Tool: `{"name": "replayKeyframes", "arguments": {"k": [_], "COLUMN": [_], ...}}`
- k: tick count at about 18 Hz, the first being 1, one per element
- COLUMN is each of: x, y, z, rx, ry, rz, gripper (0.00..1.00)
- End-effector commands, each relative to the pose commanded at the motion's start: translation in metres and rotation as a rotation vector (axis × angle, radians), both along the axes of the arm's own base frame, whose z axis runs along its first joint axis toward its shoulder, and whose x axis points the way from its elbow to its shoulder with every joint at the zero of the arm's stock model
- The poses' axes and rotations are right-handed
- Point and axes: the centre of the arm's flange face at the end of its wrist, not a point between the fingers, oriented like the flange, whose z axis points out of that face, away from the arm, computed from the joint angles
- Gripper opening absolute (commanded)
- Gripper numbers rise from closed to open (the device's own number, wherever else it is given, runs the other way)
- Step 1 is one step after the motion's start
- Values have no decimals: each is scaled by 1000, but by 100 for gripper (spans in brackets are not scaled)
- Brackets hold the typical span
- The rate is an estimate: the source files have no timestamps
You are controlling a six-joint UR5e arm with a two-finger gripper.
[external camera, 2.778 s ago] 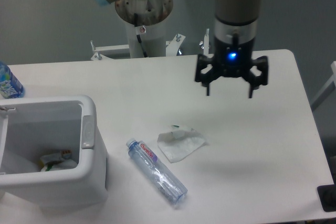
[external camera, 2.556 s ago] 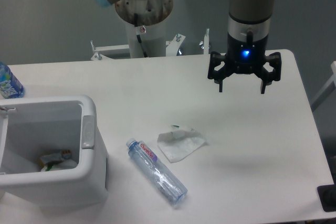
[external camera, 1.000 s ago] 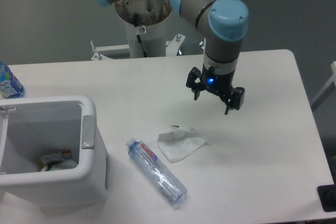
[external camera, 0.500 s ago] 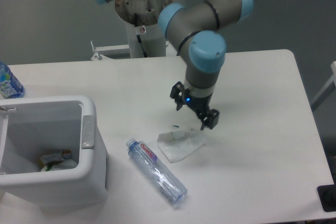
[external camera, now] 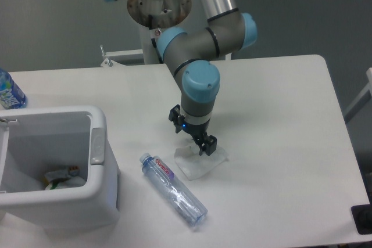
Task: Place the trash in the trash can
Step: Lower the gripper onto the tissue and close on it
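Big white desk filling most of the view. Boxy white bin parked at the near left corner, already some scraps sitting in the bottom. Blue-labelled bottle poking in at the far left edge, well apart from everything else, not part of the job.

Arm reaching down from the back, with the jaws hanging right over the far edge of the napkin. Fingers spread, one either side of the paper's raised edge, nothing gripped yet. Can't tell whether the tips are touching the paper or just above it.

Clear bottle with the pink label lying on its side just beside the napkin, cap pointing toward the bin, near it but not touching.

Napkin looks like the pick here. Featherweight, floppy, lying mostly flat, so no firm edge to squeeze. Probably best pinched at the crumpled ridge on the far side, where it stands up a bit. Could easily slide or slip out if only a thin corner gets caught. Bottle should be easier: light, stiffish, but round and slick, so a grab across the middle seems safest.
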Motion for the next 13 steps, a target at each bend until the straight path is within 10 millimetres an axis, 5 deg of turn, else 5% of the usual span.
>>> {"name": "replayKeyframes", "arguments": {"k": [3,5,13], "x": [-1,-2,-19], "y": [2,2,-4], "z": [3,5,19], "rx": [4,7,25], "ry": [-1,2,20], "rz": [58,64,93], "gripper": [30,8,0]}}
